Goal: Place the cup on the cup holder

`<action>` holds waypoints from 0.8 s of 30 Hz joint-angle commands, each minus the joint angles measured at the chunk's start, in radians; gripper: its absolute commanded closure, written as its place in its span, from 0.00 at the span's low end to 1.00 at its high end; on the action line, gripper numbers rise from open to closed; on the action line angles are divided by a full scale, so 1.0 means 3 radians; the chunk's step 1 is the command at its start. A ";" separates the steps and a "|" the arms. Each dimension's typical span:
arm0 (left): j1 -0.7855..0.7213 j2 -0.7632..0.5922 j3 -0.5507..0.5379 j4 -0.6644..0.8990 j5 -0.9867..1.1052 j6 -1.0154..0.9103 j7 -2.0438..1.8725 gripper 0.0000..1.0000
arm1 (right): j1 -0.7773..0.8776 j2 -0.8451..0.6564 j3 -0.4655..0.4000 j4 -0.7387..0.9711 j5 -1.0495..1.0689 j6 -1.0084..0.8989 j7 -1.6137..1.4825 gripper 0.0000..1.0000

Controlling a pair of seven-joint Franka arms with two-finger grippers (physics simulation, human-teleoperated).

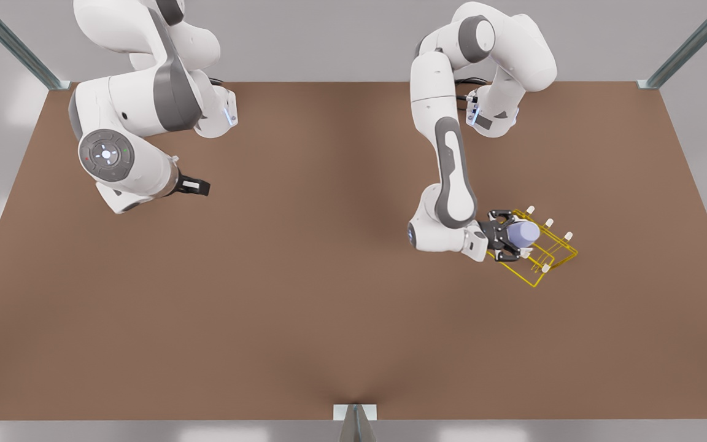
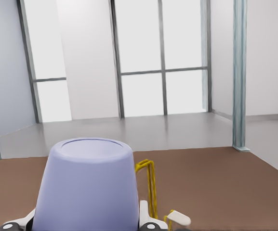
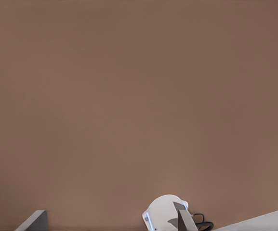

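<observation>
My left gripper [image 1: 515,234] is shut on the lavender-blue cup [image 1: 528,232], at the front view's right. The cup is upside down in the fingers, its narrow end pointing up. It hangs over the near part of the yellow wire cup holder [image 1: 553,258], among the white-tipped pegs [image 1: 548,222]. The left wrist view has the cup [image 2: 86,187] between the fingers [image 2: 146,216], with a yellow wire of the cup holder [image 2: 149,185] and one peg tip [image 2: 179,219] just beside it. My right gripper [image 1: 195,185] waits above the table at the front view's left.
The brown table [image 1: 304,294] spreads wide between the two arms and toward its front edge. Metal frame posts [image 1: 648,83] stand at the far corners. The right wrist view looks down on bare tabletop [image 3: 129,106].
</observation>
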 commanded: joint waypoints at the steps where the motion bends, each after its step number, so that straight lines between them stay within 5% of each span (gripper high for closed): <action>1: -0.0024 -0.0004 -0.0006 -0.0001 -0.0072 0.0039 -0.0242 0.23 | 0.0005 -0.0001 0.0000 0.0000 0.0012 0.0002 0.0035 0.00; 4: -0.0029 -0.0004 -0.0047 -0.0011 -0.0129 0.0029 -0.0247 0.23 | 0.0046 -0.0001 0.0000 -0.0005 0.0058 0.0068 0.0040 0.00; 6: -0.0024 -0.0004 -0.0047 -0.0016 -0.0129 0.0029 -0.0237 0.00 | 0.0051 0.0014 0.0000 -0.0010 0.0063 0.0083 0.0040 0.00; 10: -0.0034 -0.0156 -0.0037 -0.0016 -0.0078 -0.0093 -0.0150 0.00 | 0.0051 0.0014 0.0000 -0.0015 0.0068 0.0094 0.0040 0.00; 11: -0.0157 -0.0861 0.0050 0.0156 -0.0057 -0.0608 0.0512 0.00 | 0.0046 0.0014 0.0000 -0.0015 0.0068 0.0094 0.0035 0.00; 12: -0.0178 -0.1083 0.0101 0.0688 -0.0429 -0.1151 0.1561 0.00 | 0.0046 0.0014 0.0000 -0.0015 0.0068 0.0094 0.0035 0.00; 14: 0.0006 -0.1077 0.0695 0.1803 -0.1386 -0.1980 0.4230 0.00 | 0.0046 0.0014 0.0000 -0.0010 0.0099 0.0094 0.0035 0.00; 17: 0.0824 -0.1128 0.0695 0.2402 -0.2266 -0.2103 0.6910 0.00 | 0.0046 0.0014 0.0000 -0.0005 0.0094 0.0094 0.0040 0.00; 18: 0.1152 -0.1476 -0.0010 0.2438 -0.2164 -0.2114 0.6942 0.00 | 0.0051 0.0014 0.0000 -0.0005 0.0089 0.0094 0.0040 0.00; 20: 0.2777 -0.2018 -0.2719 0.2443 -0.1321 -0.1940 0.5987 0.00 | 0.0046 0.0014 0.0000 -0.0005 0.0094 0.0094 0.0040 0.00; 21: 0.3554 -0.2166 -0.3624 0.2341 -0.1259 -0.1791 0.5863 0.00 | 0.0051 0.0009 0.0000 -0.0005 0.0094 0.0094 0.0035 0.00; 22: 0.4051 -0.2187 -0.4112 0.2341 -0.1259 -0.1781 0.5909 0.00 | 0.0051 0.0014 0.0000 -0.0005 0.0094 0.0094 0.0035 0.00; 24: 0.4332 -0.2187 -0.4337 0.2351 -0.1243 -0.1812 0.6436 0.00 | 0.0051 0.0014 0.0000 -0.0005 0.0094 0.0094 0.0035 0.00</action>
